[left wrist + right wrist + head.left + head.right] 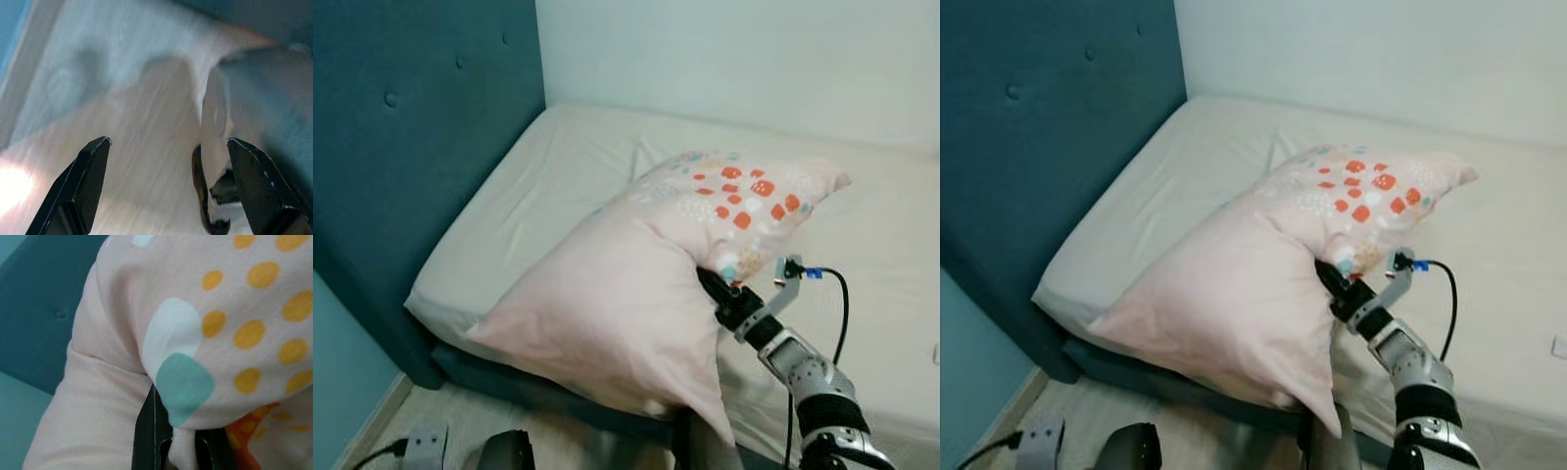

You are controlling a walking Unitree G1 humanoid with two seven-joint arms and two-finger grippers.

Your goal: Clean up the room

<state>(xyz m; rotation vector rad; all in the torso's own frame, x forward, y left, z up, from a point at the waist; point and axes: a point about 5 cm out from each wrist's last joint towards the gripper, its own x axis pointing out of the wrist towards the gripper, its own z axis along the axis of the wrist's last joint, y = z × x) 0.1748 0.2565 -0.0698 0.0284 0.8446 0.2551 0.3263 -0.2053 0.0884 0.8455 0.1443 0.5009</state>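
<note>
Soft matt cloth pillow (626, 284); pale wood-grain floor (122, 147).

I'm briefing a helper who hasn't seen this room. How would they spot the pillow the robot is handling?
Find the bed against the teal headboard. The pillow lies on the mattress, hanging over its near edge, with the right gripper shut on its fabric. It is pale pink, with orange, white and teal spots at its far end.

teal headboard (401, 147), pale wall (754, 59), wood floor (122, 147)
</note>
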